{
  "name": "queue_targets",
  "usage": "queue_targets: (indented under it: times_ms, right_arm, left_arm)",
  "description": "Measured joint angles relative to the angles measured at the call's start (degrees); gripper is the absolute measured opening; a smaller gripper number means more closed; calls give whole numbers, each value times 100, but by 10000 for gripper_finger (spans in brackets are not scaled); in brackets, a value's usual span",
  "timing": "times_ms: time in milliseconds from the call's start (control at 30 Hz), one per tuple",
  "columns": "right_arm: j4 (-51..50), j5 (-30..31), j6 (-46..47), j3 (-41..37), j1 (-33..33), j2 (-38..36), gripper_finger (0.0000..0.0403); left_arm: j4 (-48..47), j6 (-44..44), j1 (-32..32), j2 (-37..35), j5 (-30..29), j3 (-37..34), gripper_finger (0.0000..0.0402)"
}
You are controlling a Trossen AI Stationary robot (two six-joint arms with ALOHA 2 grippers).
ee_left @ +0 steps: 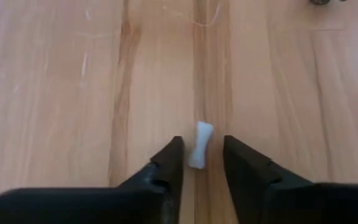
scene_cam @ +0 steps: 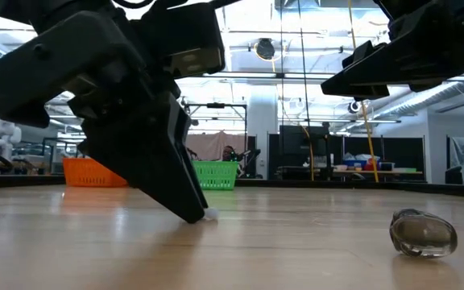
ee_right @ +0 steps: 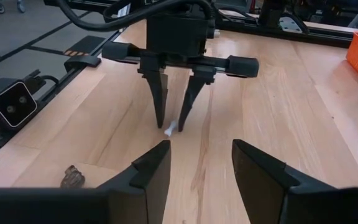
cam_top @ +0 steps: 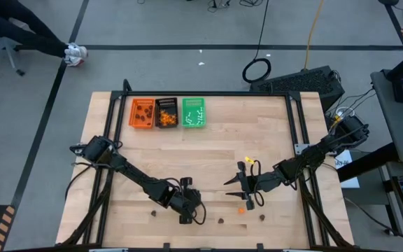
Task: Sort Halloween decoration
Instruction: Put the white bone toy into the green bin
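A thin white stick (ee_left: 201, 144) lies flat on the wood between the open fingertips of my left gripper (ee_left: 201, 160), with a gap on either side. That gripper (cam_top: 187, 214) points down near the table's near edge, its tips at the tabletop (scene_cam: 193, 214); the stick (scene_cam: 211, 213) shows beside them. My right gripper (ee_right: 201, 167) is open and raised to the right (cam_top: 242, 187), facing the left gripper (ee_right: 174, 118) and touching nothing. Dark brown blobs (cam_top: 221, 220) (cam_top: 263, 216) (cam_top: 154, 208) and an orange blob (cam_top: 241, 208) rest loose on the table.
Orange (cam_top: 143, 113), black (cam_top: 166, 113) and green (cam_top: 193, 113) trays stand side by side near the table's far edge, each holding trinkets. A dark brown blob (scene_cam: 423, 234) lies to the right of the left gripper. The small orange piece (cam_top: 249, 161) sits on the near side of the right gripper.
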Motion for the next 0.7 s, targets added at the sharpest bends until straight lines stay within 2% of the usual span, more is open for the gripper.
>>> queue_targets:
  times_ms: [267, 400, 700]
  right_arm:
    - [0, 2, 0, 0, -7, 0, 155]
    - [0, 4, 0, 0, -7, 0, 155]
    - [2, 9, 5, 0, -7, 0, 155]
  left_arm:
    - [-327, 60, 7, -16, 75, 17, 9]
    - [-468, 48, 4, -22, 81, 18, 8]
    - [61, 359, 0, 7, 56, -9, 1]
